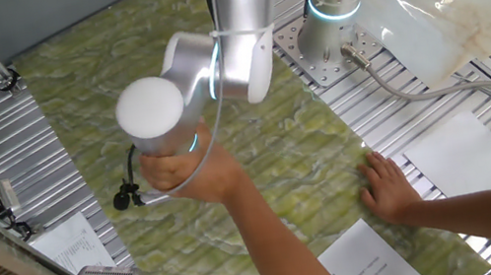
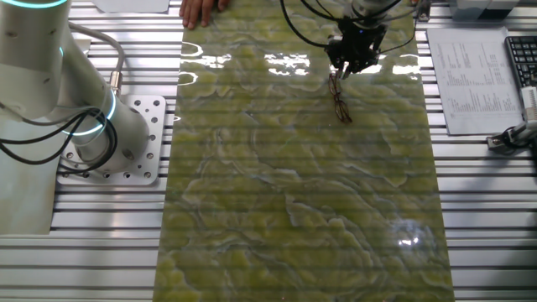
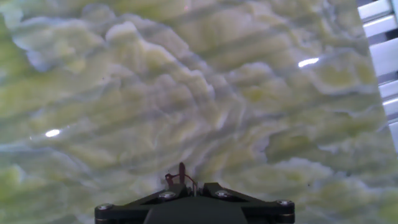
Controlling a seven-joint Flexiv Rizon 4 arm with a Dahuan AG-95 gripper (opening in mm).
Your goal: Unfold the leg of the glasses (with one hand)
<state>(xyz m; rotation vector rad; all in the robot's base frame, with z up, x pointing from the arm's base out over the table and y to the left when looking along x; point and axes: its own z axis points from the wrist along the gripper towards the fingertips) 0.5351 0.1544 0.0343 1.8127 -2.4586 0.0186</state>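
The glasses [image 2: 340, 99] are a small dark wire pair hanging from my gripper over the green marbled mat [image 2: 294, 210] near its far edge. My black gripper [image 2: 348, 69] is at their upper end, holding them. In the hand view the two fingertips sit together at the bottom edge, and my gripper [image 3: 194, 186] pinches a thin reddish-brown piece of the glasses [image 3: 180, 176], which looks like the leg. In one fixed view the gripper and glasses are hidden behind my arm and a person's hand [image 1: 182, 173] that holds my wrist.
A second human hand [image 1: 388, 183] rests flat on the mat's edge. My arm's base [image 2: 84, 126] stands on the metal table beside the mat. Paper sheets [image 2: 470, 75] and a keyboard [image 2: 522, 54] lie at the other side.
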